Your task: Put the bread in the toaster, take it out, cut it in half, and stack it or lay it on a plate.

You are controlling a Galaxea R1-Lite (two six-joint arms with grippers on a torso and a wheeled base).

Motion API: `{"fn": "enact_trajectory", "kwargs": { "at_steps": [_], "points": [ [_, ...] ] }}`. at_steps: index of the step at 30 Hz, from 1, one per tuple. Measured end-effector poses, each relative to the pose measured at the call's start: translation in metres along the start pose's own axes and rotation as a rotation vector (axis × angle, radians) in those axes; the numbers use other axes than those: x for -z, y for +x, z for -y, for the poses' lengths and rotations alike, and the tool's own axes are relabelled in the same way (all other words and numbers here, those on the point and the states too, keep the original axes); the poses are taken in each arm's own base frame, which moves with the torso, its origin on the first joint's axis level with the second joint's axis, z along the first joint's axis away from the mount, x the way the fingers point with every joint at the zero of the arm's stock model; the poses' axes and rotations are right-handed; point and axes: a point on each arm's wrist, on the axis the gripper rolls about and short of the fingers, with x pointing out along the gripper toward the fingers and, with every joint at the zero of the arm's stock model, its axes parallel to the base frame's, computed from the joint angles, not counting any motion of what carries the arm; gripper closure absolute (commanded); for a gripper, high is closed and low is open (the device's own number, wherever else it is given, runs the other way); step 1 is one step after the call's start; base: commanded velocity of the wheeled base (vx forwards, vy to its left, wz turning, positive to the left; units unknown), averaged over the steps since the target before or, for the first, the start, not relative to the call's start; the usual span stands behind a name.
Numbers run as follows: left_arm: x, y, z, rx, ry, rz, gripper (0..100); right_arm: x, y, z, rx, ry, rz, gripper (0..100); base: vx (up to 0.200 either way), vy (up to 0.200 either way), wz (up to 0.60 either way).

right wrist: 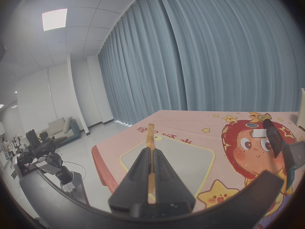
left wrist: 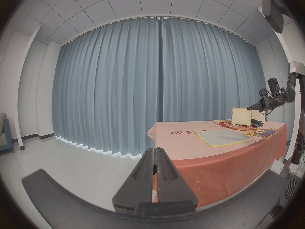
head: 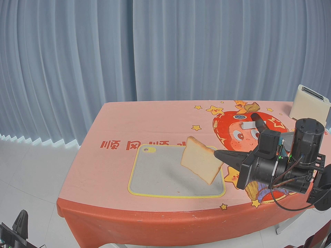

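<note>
The right gripper (head: 219, 154) is clamped on one edge of the bread (head: 200, 161), holding the whole slice tilted in the air. Below it, the bench (head: 138, 121), draped in a pink cartoon cloth, carries a grey cutting board (head: 162, 176) near its front and a cream toaster (head: 310, 105) at its far right corner. The left gripper (left wrist: 155, 150), fingers together, hangs low, well apart from the bench. The slice looks untoasted; cutting and plating remain.

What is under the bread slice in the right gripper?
The grey, yellow-rimmed cutting board lies under the bread slice, which the right gripper holds clear of it. In the head view the slice hides a patch of the board.
</note>
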Motion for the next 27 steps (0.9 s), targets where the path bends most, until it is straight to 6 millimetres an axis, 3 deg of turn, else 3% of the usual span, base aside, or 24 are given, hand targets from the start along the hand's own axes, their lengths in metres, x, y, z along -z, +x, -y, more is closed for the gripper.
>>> {"fn": "enact_trajectory", "kwargs": {
  "at_steps": [12, 27],
  "points": [
    [0.0, 0.0, 0.0, 0.0, 0.0, 0.0, 100, -0.002, 0.006, -0.001, -0.006, 0.08, 0.001, 100, 0.0, 0.0, 0.0],
    [0.0, 0.0, 0.0, 0.0, 0.0, 0.0, 100, 0.011, 0.019, 0.004, 0.013, 0.09, -0.059, 100, 0.0, 0.0, 0.0]
  ]
}}
